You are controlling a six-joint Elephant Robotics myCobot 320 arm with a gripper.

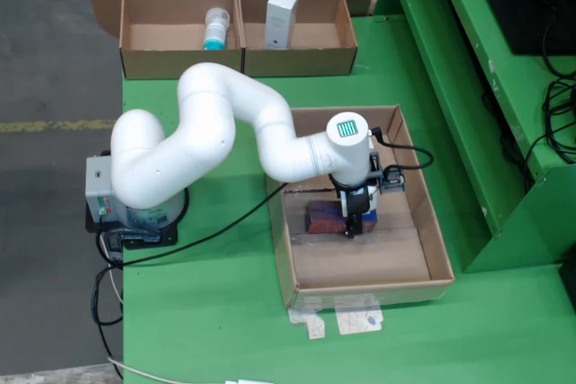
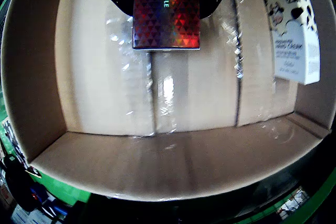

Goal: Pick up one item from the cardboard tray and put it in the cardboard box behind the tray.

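The red box lies on the tray floor, directly under the gripper, whose black fingers straddle it; whether they are clamped on it cannot be told. In the wrist view the red box sits between the gripper's mounts, with a white cow-print carton to its right. Beyond the gripper, the far box holds a bottle and a white carton.

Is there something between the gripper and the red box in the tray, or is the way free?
Nothing visible stands between them. In the fixed view the gripper is down directly over the red box inside the cardboard tray. In the gripper view the red box sits right under the camera; the white carton lies off to the right.
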